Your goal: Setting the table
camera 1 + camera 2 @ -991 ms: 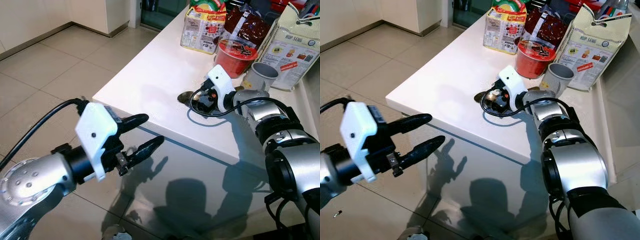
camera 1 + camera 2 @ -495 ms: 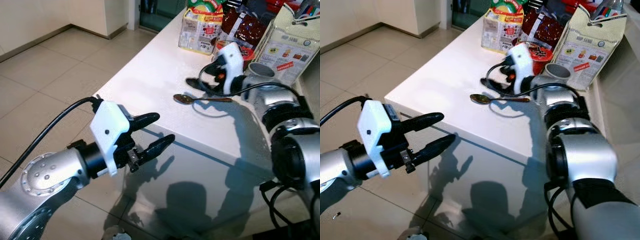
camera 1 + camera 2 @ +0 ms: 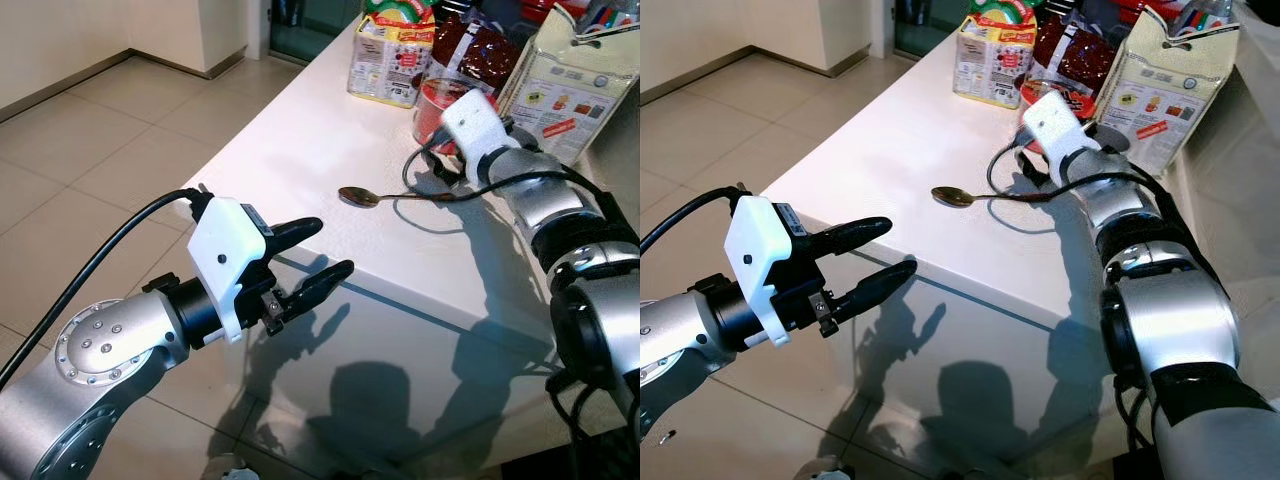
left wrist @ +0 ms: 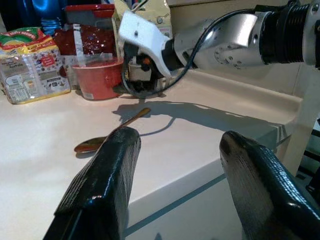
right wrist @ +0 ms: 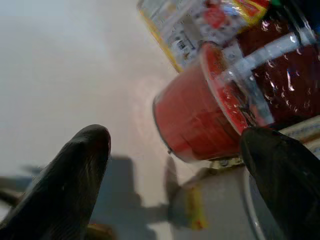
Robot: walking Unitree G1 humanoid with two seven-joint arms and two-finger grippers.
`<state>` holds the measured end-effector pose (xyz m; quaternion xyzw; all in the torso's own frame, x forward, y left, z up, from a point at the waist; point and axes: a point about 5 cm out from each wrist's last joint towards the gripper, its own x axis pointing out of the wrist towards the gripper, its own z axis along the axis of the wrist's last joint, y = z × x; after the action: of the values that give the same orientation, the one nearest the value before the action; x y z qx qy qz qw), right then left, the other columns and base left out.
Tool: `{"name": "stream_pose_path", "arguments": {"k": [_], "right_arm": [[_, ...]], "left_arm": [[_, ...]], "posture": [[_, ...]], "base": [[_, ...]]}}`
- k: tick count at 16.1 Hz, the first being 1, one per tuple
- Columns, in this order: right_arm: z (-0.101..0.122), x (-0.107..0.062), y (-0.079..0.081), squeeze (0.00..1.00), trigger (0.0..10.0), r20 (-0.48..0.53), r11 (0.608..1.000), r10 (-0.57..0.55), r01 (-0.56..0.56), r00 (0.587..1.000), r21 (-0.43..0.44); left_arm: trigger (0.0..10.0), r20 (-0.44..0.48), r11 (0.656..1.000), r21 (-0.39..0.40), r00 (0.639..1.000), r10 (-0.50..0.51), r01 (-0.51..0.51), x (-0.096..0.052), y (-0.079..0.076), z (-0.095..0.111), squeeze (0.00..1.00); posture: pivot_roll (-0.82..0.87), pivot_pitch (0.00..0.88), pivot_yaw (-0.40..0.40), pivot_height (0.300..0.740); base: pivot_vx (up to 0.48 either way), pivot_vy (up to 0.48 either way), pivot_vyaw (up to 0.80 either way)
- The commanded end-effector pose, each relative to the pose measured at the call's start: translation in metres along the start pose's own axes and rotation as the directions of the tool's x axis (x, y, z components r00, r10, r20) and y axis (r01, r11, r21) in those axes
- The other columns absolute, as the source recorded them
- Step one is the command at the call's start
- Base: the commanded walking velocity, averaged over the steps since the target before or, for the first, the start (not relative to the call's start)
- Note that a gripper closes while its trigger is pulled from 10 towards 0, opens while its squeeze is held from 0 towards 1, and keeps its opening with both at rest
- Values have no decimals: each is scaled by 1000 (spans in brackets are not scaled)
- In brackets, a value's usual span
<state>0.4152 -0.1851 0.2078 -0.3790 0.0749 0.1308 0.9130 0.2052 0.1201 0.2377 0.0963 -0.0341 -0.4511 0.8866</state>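
White tabletop (image 3: pixel 300 130) carries a spoon (image 3: pixel 385 197) lying flat near its front edge, bowl toward the robot's left. The right gripper (image 5: pixel 165 185) hovers empty beyond the handle end, fingers spread wide, by a red cup (image 5: pixel 192 122). The left gripper (image 3: pixel 300 262), parted and empty, hangs off the table's front corner.

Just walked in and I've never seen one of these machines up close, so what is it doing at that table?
It is setting the table. A spoon lies on the white table. The right pincer is open above the table near a red cup, holding nothing. The left pincer hangs open in front of the table's near edge, also empty. Food packets stand at the far end.
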Motion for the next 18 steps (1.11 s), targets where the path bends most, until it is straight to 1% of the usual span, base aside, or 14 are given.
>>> {"name": "stream_pose_path", "arguments": {"k": [1, 2, 3, 4, 6, 7, 9, 10, 12, 13, 16, 17, 18], "right_arm": [[-10, -1, 6, 0, 10000, -32, 997, 13, -16, 999, -70], [-16, -2, 11, 0, 10000, -59, 984, 39, -48, 997, -172], [-19, -2, 12, 0, 10000, -70, 975, 50, -64, 996, -213], [-20, -2, 13, 0, 10000, -72, 971, 53, -68, 996, -228], [-27, -4, 17, 0, 10000, -94, 952, 85, -109, 992, -286], [-31, -6, 17, 0, 10000, -106, 950, 120, -145, 987, -278], [-33, -9, 12, 0, 10000, -111, 952, 181, -203, 977, -231], [-33, -12, 7, 0, 10000, -95, 952, 231, -245, 968, -181], [-33, -19, -5, 0, 10000, -53, 940, 325, -329, 944, -94], [-33, -21, -8, 0, 10000, -44, 933, 348, -351, 936, -83], [-35, -34, -21, 0, 10000, -15, 880, 468, -467, 884, -85], [-39, -38, -22, 0, 10000, -19, 852, 516, -515, 857, -91], [-44, -44, -23, 0, 10000, -35, 816, 565, -565, 824, -125]], "left_arm": [[10000, 0, 1000, 11, 1000, -7, 7, 1, -2, 0, 0], [10000, -2, 1000, 12, 1000, -8, 8, 0, -3, -1, 0], [10000, -4, 1000, 11, 1000, -11, 11, 0, -4, -1, 0], [10000, -5, 1000, 10, 1000, -12, 12, 0, -4, -2, 0], [10000, -6, 1000, 7, 1000, -29, 29, 2, -6, -3, 0], [10000, -4, 999, 8, 999, -37, 37, 3, -7, -3, 0], [10000, -3, 999, 9, 999, -46, 46, 3, -8, -3, 0], [10000, -2, 999, 9, 999, -52, 52, 3, -8, -3, 0], [10000, 2, 998, 6, 998, -65, 65, 4, -9, -3, 0], [10000, 3, 998, 5, 998, -69, 69, 5, -9, -4, 0], [10000, 18, 996, 5, 996, -87, 87, 10, -8, -5, 0], [10000, 24, 996, 5, 995, -92, 92, 12, -8, -5, 0], [10000, 32, 996, 4, 995, -94, 94, 14, -8, -5, 0]], "posture": [[287, 3, -141, 740], [290, 1, -145, 740], [286, 0, -143, 740], [286, 0, -143, 740], [277, 0, -138, 740], [275, 0, -136, 740], [271, 0, -136, 740], [271, 0, -136, 740], [255, 0, -131, 740], [240, 0, -126, 740], [205, 0, -118, 740], [195, 0, -120, 740], [183, 0, -120, 740]], "base": [[0, 0, 0], [0, 0, 0], [0, 0, 0], [0, 0, 0], [0, 0, 0], [0, 0, 0], [0, 0, 0], [0, 0, 0], [0, 0, 0], [0, 0, 0], [0, 0, 0], [0, 0, 0], [0, 0, 0]]}}
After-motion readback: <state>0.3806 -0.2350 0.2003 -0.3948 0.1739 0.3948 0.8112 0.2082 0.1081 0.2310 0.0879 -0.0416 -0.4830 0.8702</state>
